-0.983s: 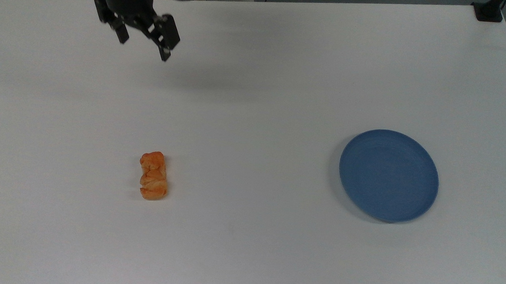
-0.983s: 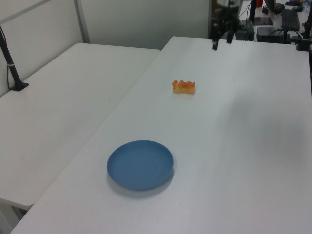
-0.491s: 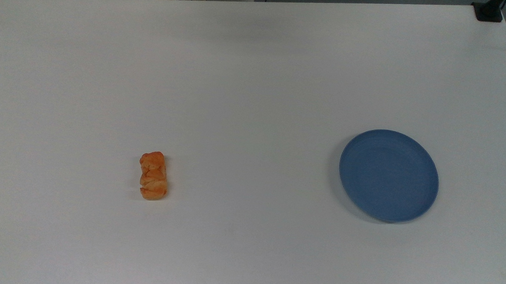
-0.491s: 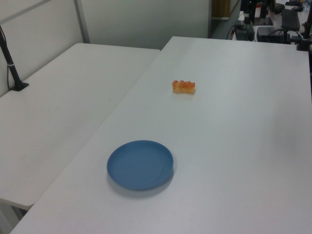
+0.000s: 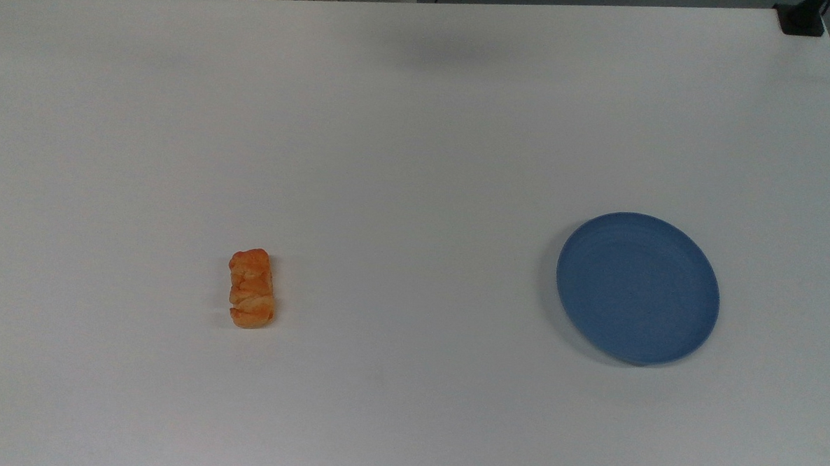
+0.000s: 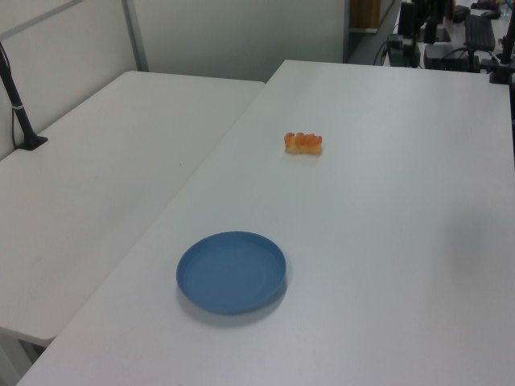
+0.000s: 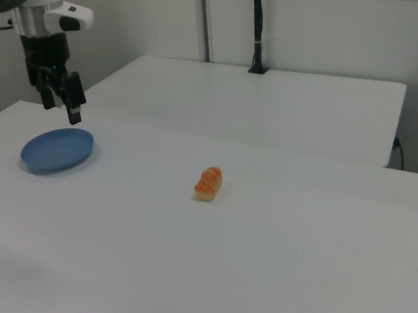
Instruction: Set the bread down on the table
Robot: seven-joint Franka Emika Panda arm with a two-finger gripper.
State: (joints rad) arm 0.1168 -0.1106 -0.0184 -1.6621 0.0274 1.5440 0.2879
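Gripper (image 7: pixel 60 105) has left the top view; bread (image 5: pixel 251 288) lies on table (image 5: pixel 420 121)

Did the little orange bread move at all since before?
No. In the top view the bread lies on the table at the same spot as earlier, just as far to the top view's left of the blue plate.

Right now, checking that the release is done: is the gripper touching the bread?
Apart. In the right view the gripper hangs open above the blue plate, far from the bread lying on the table.
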